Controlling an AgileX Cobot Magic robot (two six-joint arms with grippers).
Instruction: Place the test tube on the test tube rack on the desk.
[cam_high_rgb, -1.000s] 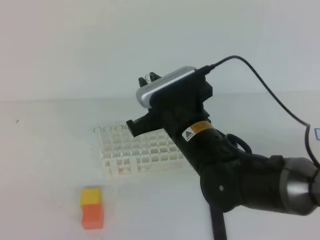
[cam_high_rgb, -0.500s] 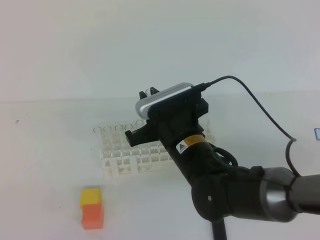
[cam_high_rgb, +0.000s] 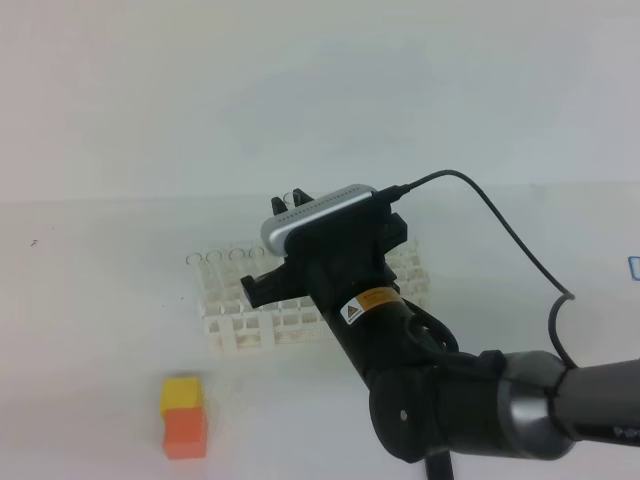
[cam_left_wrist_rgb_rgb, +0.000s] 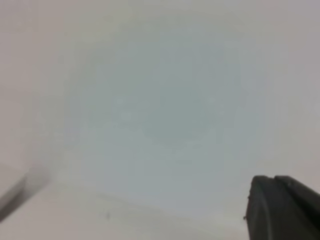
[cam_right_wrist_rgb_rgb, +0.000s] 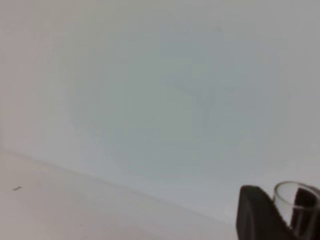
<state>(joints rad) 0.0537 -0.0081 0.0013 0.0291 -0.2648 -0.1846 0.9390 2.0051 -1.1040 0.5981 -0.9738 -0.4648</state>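
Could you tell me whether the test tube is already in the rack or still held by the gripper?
Still held: the test tube shows its open rim between the right gripper fingers, above the test tube rack.

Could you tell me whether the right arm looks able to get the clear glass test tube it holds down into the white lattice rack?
Probably yes: the right gripper holds the clear test tube directly above the white lattice rack, with nothing visible between them.

right claw (cam_high_rgb: 292, 197) lower, shifted left over test tube rack (cam_high_rgb: 232, 300)
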